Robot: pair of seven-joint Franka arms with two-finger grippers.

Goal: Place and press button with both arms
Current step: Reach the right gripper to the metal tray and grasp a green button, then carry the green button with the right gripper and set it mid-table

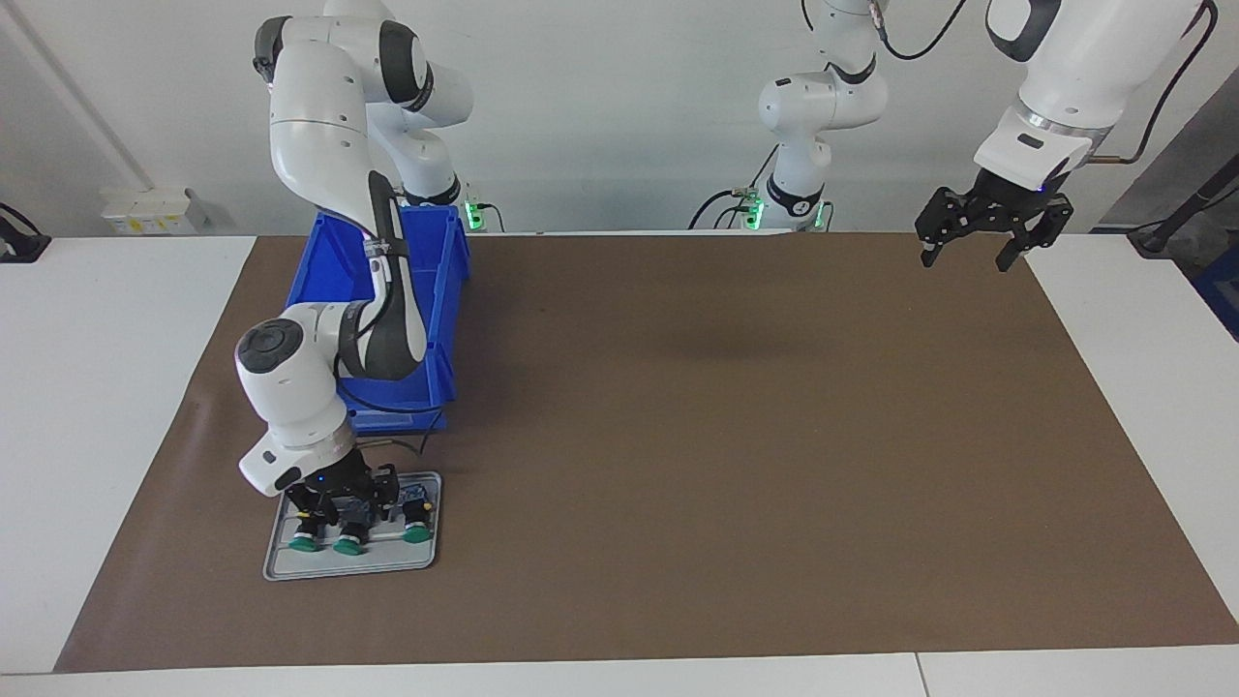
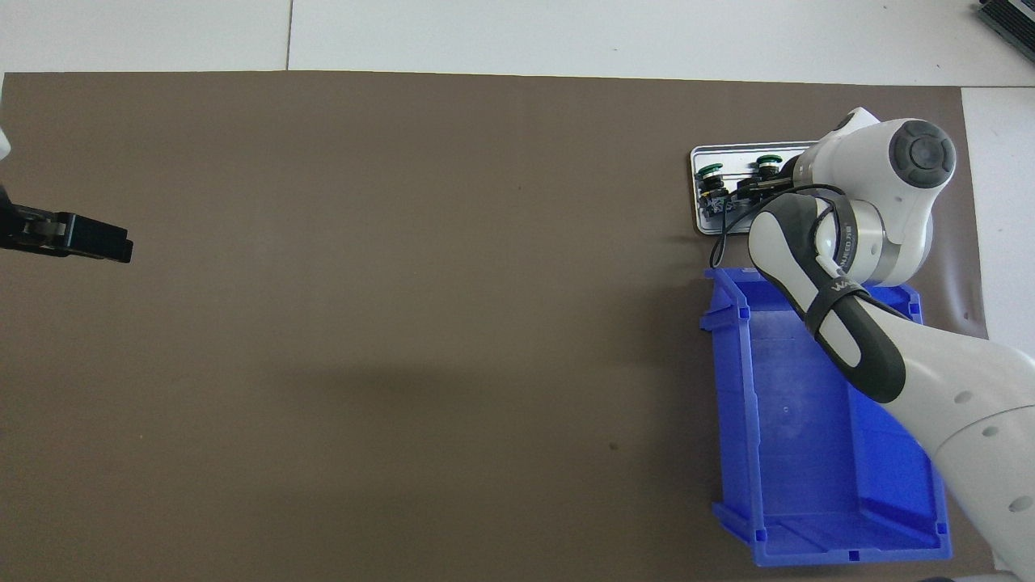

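Three green-capped buttons lie on a small grey tray (image 1: 430, 557) at the right arm's end of the table, farther from the robots than the blue bin. My right gripper (image 1: 341, 505) is down on the tray, right over the button (image 1: 349, 544) in the middle of the row and the button (image 1: 303, 542) beside it. The third button (image 1: 418, 530) lies apart from the gripper. In the overhead view the right arm's wrist covers part of the tray (image 2: 699, 212), and only two buttons (image 2: 711, 171) (image 2: 768, 162) show. My left gripper (image 1: 968, 259) hangs open and empty in the air over the brown mat's side by its own base.
A blue open bin (image 1: 447, 259) (image 2: 808, 453) stands on the brown mat (image 1: 736, 436) between the right arm's base and the tray, with the right arm reaching over it. White table surface borders the mat.
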